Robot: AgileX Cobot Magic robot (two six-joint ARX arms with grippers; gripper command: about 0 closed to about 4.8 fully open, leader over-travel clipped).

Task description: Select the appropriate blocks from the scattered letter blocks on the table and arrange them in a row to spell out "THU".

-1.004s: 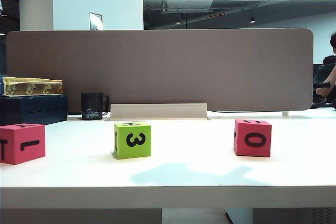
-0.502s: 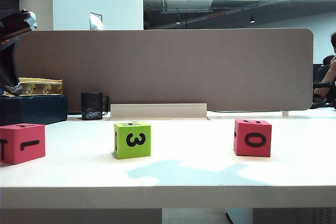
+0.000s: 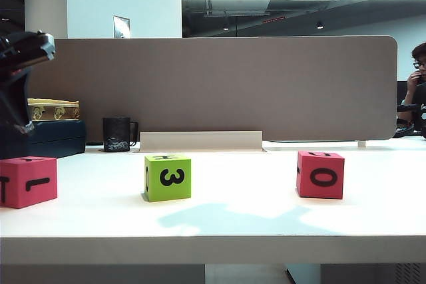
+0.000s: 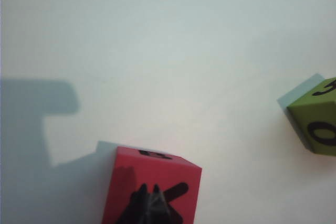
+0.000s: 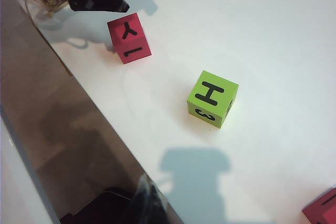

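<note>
Three foam letter cubes sat well apart in a loose row on the wide white worktop (image 3: 219, 221). The lime green cube (image 3: 168, 177) stood in the middle, an H on its top face and a 3 on the face toward the exterior camera. A pinkish-red cube (image 3: 27, 181) rested at the left edge of that view, with a Y-like figure on top. The other pinkish-red cube (image 3: 320, 174) stood to the right and showed an O in front.

My left fingers (image 4: 148, 208) were clenched shut and empty, hovering above the left red cube without touching it. My left arm (image 3: 20, 78) hung dark at the far left. My right fingers (image 5: 144, 203) were also clenched, holding nothing, raised high over the front of the worktop, away from the grey-brown divider panel (image 3: 206, 88) behind the cubes. A black mug (image 3: 118, 134) stood by the panel.
</note>
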